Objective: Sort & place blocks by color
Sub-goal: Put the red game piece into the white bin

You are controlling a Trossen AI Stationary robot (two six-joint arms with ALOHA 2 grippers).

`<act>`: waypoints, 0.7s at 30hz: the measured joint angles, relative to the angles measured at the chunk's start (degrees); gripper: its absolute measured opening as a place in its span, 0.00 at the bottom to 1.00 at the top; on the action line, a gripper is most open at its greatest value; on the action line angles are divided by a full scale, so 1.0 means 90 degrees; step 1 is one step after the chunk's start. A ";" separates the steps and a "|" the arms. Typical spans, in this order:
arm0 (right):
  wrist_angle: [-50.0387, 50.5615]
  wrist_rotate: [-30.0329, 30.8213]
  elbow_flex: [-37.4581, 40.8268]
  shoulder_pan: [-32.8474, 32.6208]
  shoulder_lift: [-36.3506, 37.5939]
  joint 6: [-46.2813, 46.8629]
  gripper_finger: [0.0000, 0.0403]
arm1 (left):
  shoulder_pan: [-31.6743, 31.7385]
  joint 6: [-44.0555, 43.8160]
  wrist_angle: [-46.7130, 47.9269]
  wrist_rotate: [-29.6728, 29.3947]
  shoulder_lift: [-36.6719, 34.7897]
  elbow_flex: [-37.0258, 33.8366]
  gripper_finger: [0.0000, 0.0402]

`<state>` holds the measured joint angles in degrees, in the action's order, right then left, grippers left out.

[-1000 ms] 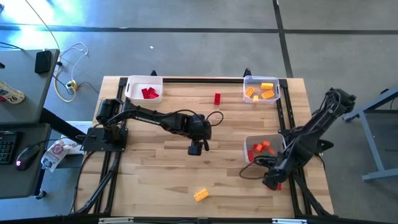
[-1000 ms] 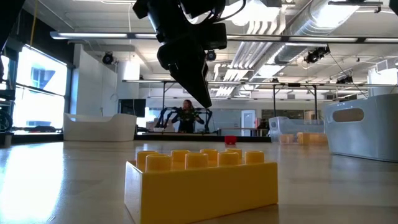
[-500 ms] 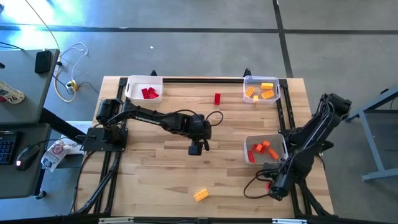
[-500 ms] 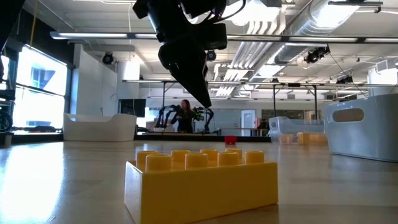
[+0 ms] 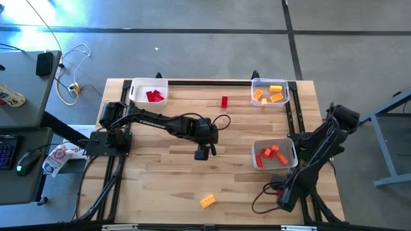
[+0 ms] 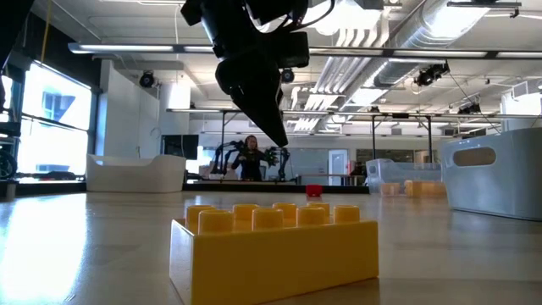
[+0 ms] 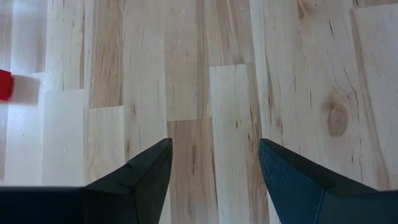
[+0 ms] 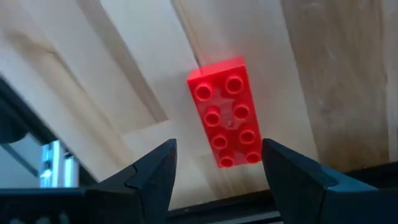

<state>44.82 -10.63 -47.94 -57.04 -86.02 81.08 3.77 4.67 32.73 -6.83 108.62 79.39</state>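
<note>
My left gripper [image 5: 204, 153] [image 7: 215, 142] hangs open above bare wood at the table's middle; in the low view its fingers [image 6: 269, 114] point down, clear of the surface. My right gripper [image 5: 282, 191] [image 8: 219, 144] is open at the near right corner. A red eight-stud block [image 8: 227, 112] lies flat on the wood, and the fingers stand on either side of its end without touching it. A yellow block [image 5: 207, 201] [image 6: 275, 246] rests flat near the near edge. Another red block [image 5: 224, 101] [image 6: 314, 191] [image 7: 5, 85] sits toward the far edge.
A white tray [image 5: 149, 93] at the far left holds red blocks. A clear tray [image 5: 270, 92] at the far right holds orange and yellow ones. A third tray [image 5: 273, 154], near the right side, holds red and orange blocks. A black frame [image 5: 292, 122] borders the table.
My right gripper has moved from beside the near right tray toward the table's near edge, its arm folding in closer to the right side.
</note>
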 joint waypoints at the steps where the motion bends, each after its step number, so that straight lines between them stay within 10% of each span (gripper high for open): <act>1: 0.0005 0.0000 0.0000 -0.0011 -0.0061 -0.0007 0.55 | 0.0000 0.0000 0.0000 0.0000 0.0000 0.0001 0.56; 21: -0.0156 -0.0122 -0.0038 -0.0007 -0.1057 0.0028 0.47 | 0.0000 0.0392 0.0000 -0.0005 0.0000 -0.0002 0.56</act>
<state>43.41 -11.73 -48.29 -57.10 -95.54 81.33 3.77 8.20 32.73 -6.88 108.62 79.37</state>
